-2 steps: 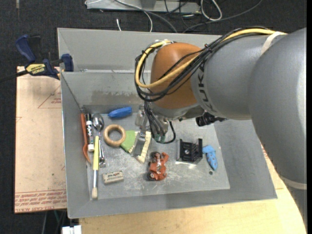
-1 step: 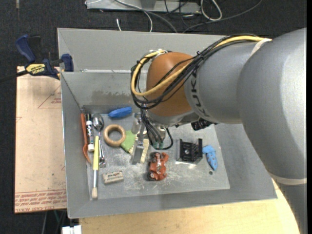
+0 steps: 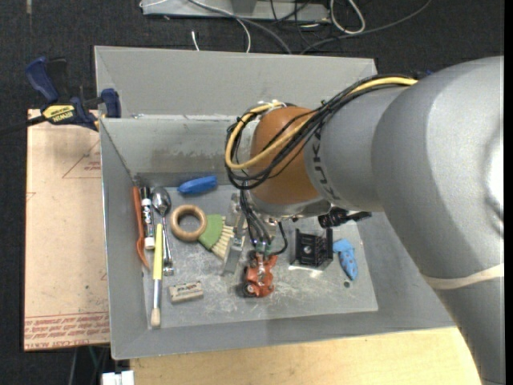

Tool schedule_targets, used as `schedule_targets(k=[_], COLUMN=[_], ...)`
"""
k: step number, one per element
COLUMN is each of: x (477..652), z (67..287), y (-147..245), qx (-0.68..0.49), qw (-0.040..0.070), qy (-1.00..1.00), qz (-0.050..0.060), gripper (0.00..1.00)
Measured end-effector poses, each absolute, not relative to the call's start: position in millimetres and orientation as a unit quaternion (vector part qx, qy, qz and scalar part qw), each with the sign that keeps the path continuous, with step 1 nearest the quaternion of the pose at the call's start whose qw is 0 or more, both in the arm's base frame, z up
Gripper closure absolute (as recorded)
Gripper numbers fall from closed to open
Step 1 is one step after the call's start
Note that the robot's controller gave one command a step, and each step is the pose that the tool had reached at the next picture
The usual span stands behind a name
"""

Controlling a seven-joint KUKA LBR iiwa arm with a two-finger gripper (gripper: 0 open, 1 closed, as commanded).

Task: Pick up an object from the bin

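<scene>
While the long things lie in a row against the left wall of the grey metal bin [image 3: 321, 295], namely an orange-handled tool [image 3: 138, 223], a silver metal spoon [image 3: 161, 203] and a yellow-handled brush [image 3: 157, 271], the action is in the middle of the floor. Just right of that row sit a pale wooden ring [image 3: 189, 222], a blue oblong plastic piece [image 3: 197, 185] above it near the back wall, and a small beige block [image 3: 185, 292] below it. A green brush with pale bristles [image 3: 215, 235] lies beside the ring. Next to its bristles the pincer [image 3: 250, 259] hangs low under the arm's orange cover, close to the floor. Right at its tip lies a small red-and-brown lumpy thing [image 3: 258, 279], which I take to be the one to pick, since nothing else is as near. Whether the pincer is open or closed, and whether it has hold of that thing, I cannot tell, as cables and the wrist crowd the spot. The step looks like the descent or the grasp itself. The next move calls for a firm hold on the lump alone, clear of the bristles, then a straight lift. Further right lie a black square block [image 3: 311, 249] and a small blue plastic piece [image 3: 345, 260], apart from the pincer.
</scene>
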State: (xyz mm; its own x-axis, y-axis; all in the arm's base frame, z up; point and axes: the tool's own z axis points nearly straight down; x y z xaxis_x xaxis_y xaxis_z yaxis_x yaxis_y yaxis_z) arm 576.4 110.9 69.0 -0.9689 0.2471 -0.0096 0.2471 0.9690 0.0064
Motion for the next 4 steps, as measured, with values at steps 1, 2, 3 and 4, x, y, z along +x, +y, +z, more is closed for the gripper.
schedule_targets(k=[1,2,3,4], x=[566.7,566.7,566.2,566.3], z=[71,71,87,98], y=[113,113,112,112], qx=[0.147,0.147,0.147,0.147], qw=[0.006,0.006,0.005,0.005], qy=[0.989,0.989,0.989,0.989], qz=[0.005,0.005,0.005,0.005], gripper=[1.0,1.0,1.0,1.0])
